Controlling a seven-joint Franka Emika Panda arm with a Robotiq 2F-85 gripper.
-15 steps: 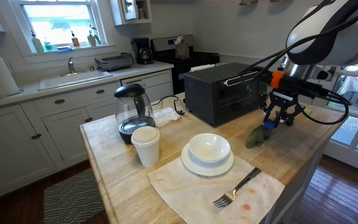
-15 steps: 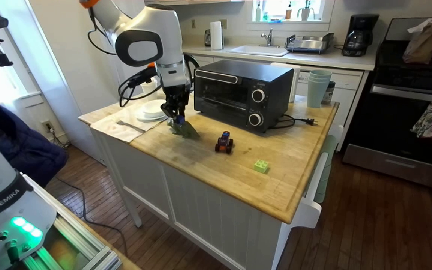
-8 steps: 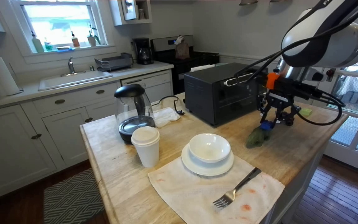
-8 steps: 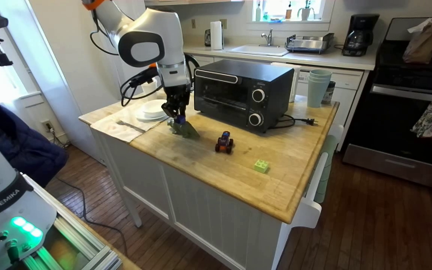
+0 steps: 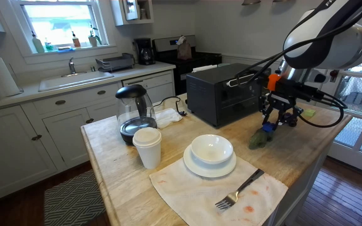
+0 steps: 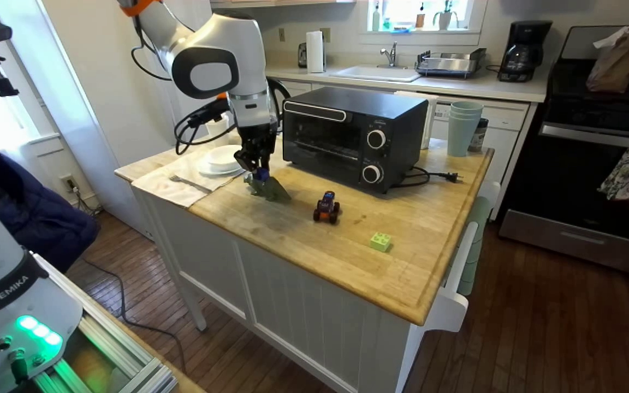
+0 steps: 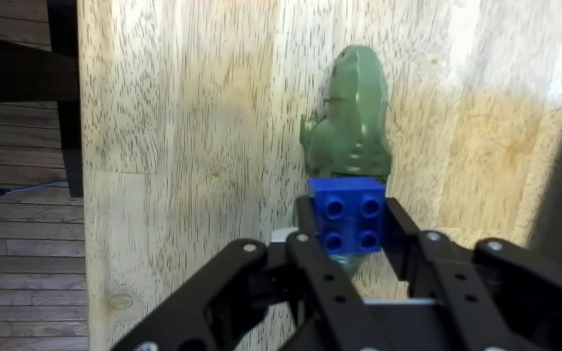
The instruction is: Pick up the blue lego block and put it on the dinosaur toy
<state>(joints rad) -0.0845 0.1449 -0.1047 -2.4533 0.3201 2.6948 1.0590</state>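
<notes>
The blue lego block (image 7: 349, 217) is pinched between the two black fingers of my gripper (image 7: 350, 213), its studs facing the wrist camera. Under it lies the green dinosaur toy (image 7: 359, 114), lengthwise on the wooden table; its middle is hidden by the block and fingers in the wrist view. In both exterior views the blue block (image 5: 268, 127) is right at the top of the dinosaur toy (image 5: 258, 139), low over its back. Whether the block (image 6: 261, 174) touches the dinosaur toy (image 6: 272, 189) I cannot tell.
A black toaster oven (image 5: 228, 94) stands close beside the gripper. Nearby are a white bowl (image 5: 212, 149) on a plate and a fork (image 5: 240, 188) on a cloth. A toy truck (image 6: 326, 207) and a light green block (image 6: 380, 242) sit elsewhere on the table.
Still shut on the blue block, my gripper has shifted a little sideways and slightly lower over the dinosaur toy. The toy itself shows no clear movement.
</notes>
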